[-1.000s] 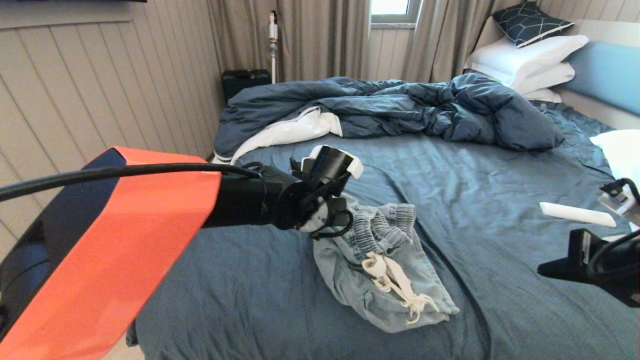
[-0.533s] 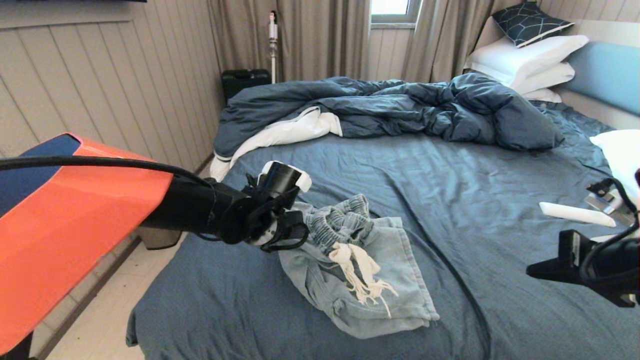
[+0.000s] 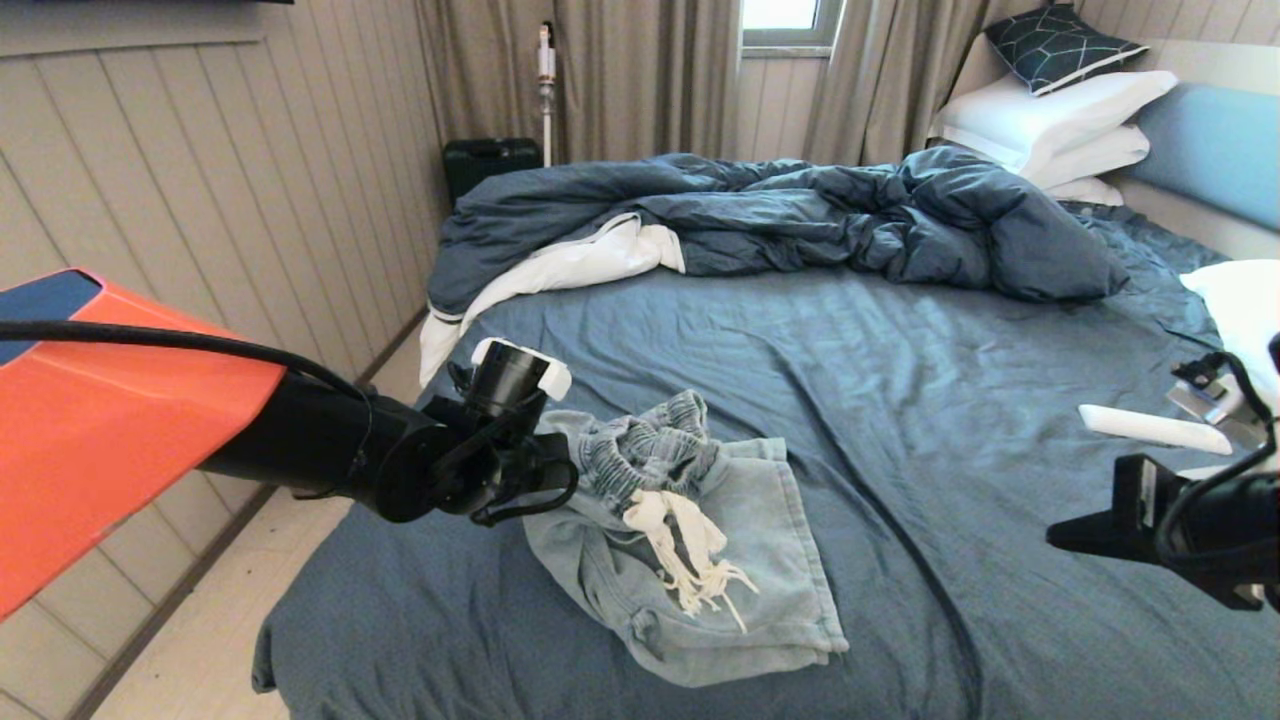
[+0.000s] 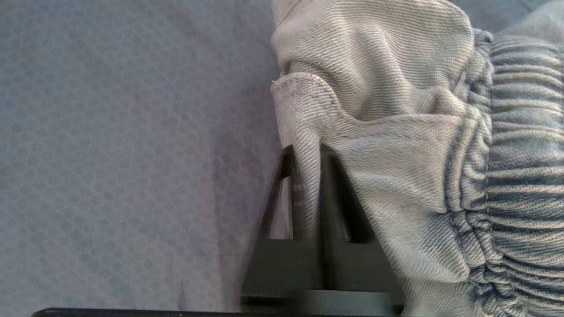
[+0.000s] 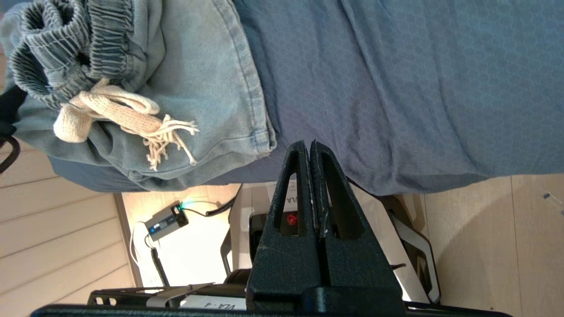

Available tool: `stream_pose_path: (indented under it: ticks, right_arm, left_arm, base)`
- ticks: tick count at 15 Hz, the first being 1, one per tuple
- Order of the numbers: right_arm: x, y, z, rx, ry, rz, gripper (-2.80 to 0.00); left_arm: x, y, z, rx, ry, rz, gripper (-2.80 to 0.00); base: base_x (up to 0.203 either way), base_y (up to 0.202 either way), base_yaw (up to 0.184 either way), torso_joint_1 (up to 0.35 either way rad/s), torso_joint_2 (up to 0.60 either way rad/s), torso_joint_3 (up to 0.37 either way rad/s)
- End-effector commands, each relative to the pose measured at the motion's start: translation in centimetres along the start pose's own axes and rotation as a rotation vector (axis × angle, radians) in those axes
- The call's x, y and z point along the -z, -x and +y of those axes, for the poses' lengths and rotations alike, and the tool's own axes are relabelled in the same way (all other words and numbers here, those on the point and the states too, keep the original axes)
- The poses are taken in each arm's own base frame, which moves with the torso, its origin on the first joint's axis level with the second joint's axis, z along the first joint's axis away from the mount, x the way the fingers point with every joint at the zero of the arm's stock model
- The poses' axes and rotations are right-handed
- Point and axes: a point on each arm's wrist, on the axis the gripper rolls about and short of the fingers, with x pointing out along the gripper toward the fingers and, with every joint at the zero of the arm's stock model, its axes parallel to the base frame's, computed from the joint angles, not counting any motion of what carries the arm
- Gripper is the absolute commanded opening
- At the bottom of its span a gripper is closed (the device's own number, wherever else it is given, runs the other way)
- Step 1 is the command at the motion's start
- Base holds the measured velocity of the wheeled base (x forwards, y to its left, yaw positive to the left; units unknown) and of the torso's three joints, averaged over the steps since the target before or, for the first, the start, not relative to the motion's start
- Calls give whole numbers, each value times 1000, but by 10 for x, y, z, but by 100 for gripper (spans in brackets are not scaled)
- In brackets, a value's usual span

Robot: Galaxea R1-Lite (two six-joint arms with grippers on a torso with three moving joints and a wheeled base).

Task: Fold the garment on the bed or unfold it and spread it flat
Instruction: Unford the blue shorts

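Left arm reaches in from the near left, its tool (image 4: pixel 306 176) pinching a fold of the garment (image 3: pixel 690 540); right tool (image 5: pixel 310 149) hangs at the near right, fingers pressed together.

Soft daylight is apparently admitted through the window (image 3: pixel 782 20), shadows are kept faint, and slight blur is seen close-up.

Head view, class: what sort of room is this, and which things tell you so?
Most likely a bedroom: a large bed with a rumpled duvet, stacked white pillows by a padded headboard, and curtains.
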Motion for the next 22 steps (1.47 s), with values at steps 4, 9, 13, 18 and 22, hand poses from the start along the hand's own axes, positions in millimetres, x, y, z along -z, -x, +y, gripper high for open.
stream_pose_path:
  ticks: [4, 9, 13, 18, 22]
  right_arm:
    - [1, 0, 0, -3, -2, 3, -280]
    - [3, -2, -2, -1, -6, 12, -280]
    - [7, -6, -5, -4, -3, 2, -280]
    - [9, -1, -5, -11, 1, -14, -280]
    - [10, -2, -7, -12, 0, -8, -280]
  left_arm:
    - [-12, 17, -1, 27, 2, -44, 0]
    - [-9, 71, -44, 186, -79, -105, 0]
    - [21, 85, -107, 327, -253, -99, 0]
    - [42, 37, -149, 302, -381, -63, 0]
    - [55, -10, -151, 246, -443, -42, 0]
  base:
    - [0, 0, 0, 0, 0, 0]
    - [0, 0, 0, 0, 0, 0]
    - [0, 0, 0, 0, 0, 0]
    - [0, 0, 0, 0, 0, 0]
    - [0, 0, 0, 0, 0, 0]
